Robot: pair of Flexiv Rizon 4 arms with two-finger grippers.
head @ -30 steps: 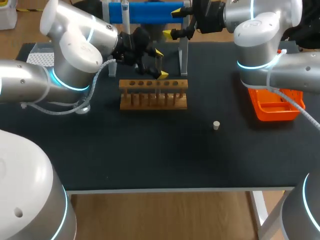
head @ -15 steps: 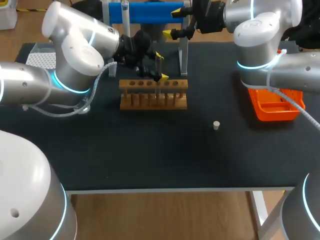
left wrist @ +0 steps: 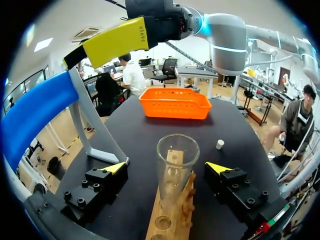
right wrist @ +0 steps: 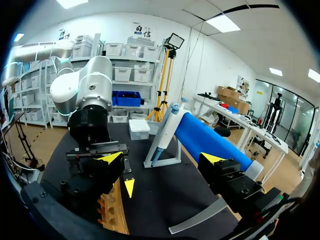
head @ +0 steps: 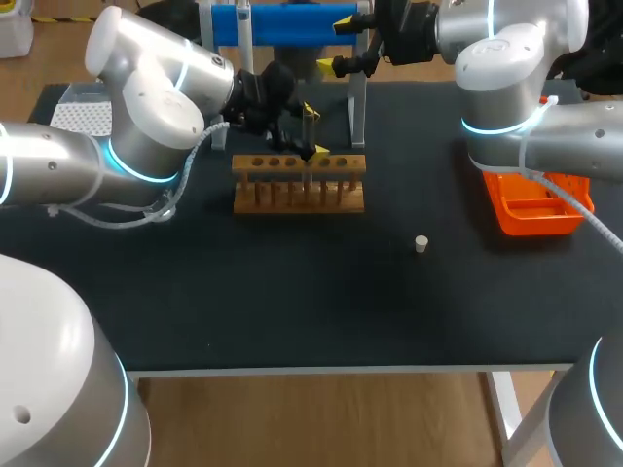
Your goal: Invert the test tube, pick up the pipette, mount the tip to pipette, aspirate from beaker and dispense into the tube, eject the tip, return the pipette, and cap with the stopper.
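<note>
The black table (head: 321,302) lies mostly bare across the lower half of the head view, with its front edge running across the frame's lower part. The only thing on that open stretch is the small white stopper (head: 421,243), right of centre and well apart from everything else. The crowding is along the far side: the wooden test tube rack (head: 299,185) sits at upper centre, with the pipette stand (head: 356,107) and its blue roll just behind it. A white tip box (head: 78,114) is at upper left, partly behind the left arm (head: 146,107), and the orange basket (left wrist: 175,111) is at the right edge under the right arm (head: 506,78). The left gripper (head: 313,129) hangs over the rack's right half. In its wrist view the glass test tube (left wrist: 175,175) stands upright with its lower end in the rack and its open mouth up, between the two fingers, which are released with a gap on each side of the glass. The right gripper (head: 336,46) is at the top of the frame beside the blue roll, fingers spread wide and grasping nothing. In its wrist view the white pipette (right wrist: 165,132) rests against the stand ahead of it
</note>
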